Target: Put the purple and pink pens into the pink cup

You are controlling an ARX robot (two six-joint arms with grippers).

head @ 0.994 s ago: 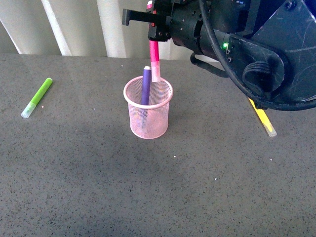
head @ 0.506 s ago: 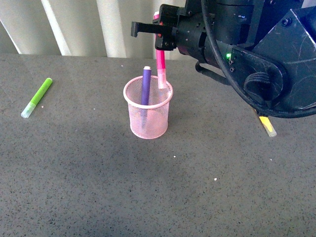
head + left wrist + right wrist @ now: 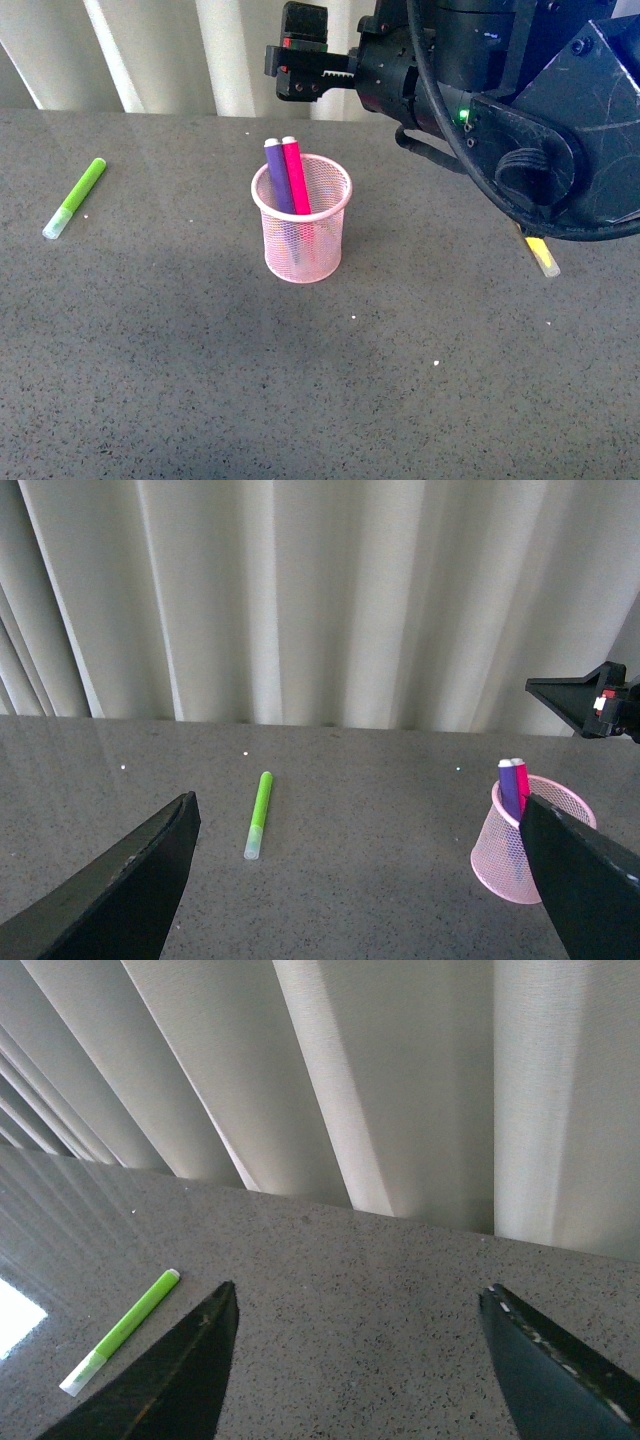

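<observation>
The pink cup (image 3: 301, 232) stands upright mid-table. The purple pen (image 3: 275, 173) and the pink pen (image 3: 295, 172) both stand inside it, leaning left side by side, tops above the rim. My right gripper (image 3: 303, 60) hovers open and empty above and behind the cup. In the left wrist view the cup (image 3: 515, 852) with the purple pen (image 3: 509, 785) and the pink pen (image 3: 521, 783) shows beside one finger (image 3: 585, 885) of my open, empty left gripper (image 3: 365, 880). The right wrist view shows my right gripper (image 3: 365, 1360) open over bare table.
A lime-green marker (image 3: 76, 197) lies at the table's left; it also shows in the left wrist view (image 3: 258, 813) and the right wrist view (image 3: 120, 1344). A yellow marker (image 3: 539, 251) lies at the right, partly hidden by the right arm. White curtains hang behind the table.
The right gripper opened and let go of the pink pen, which dropped into the cup beside the purple pen. Both pens now lean left.
</observation>
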